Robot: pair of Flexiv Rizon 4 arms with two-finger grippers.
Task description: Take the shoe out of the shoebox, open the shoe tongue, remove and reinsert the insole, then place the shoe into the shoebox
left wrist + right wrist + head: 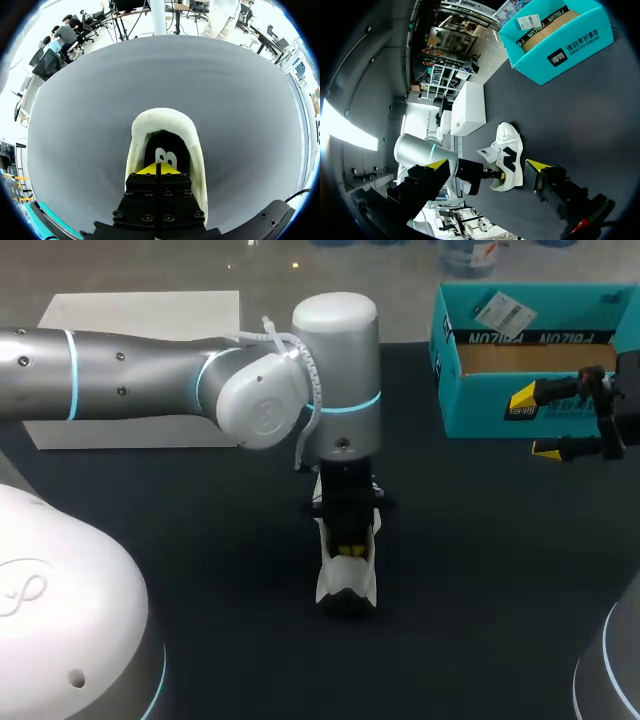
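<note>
Shoe [509,159]: out of the shoebox [475,405]; it stands on its sole near the middle of the dark tabletop [200,570], mouth upward, padded collar showing in the left wrist view

Insole [167,150]: dark with a pale logo; it lies down inside the shoe just past the left fingertips; it looks seated rather than lifted

Left tool [156,170]: directly above the shoe, pointing straight down; its yellow tips are dipped into the shoe's mouth; the fingers are drawn narrow, tip against tip; whether a thin edge of insole or tongue is nipped between them cannot be told

Right tool [535,425]: well apart from the shoe, out on the robot's right; fingers spread wide, holding nothing; the shoe does not touch it

Shoebox: teal, open-topped, brown floor showing; well apart from the shoe, beyond it and to the robot's right

White box [140,315]: well apart from the shoe, beyond it and to the robot's left; partly hidden behind the left arm

Step in hand: probably the insole step; the shoe is out of the shoebox and the left tool is working inside its mouth

Next move calls for: a push down into the shoe with the fingers shut, to press the insole in; the shoe is light and unbraced, so it may tip or slide with the push; the right tool could steady it from the side
</note>
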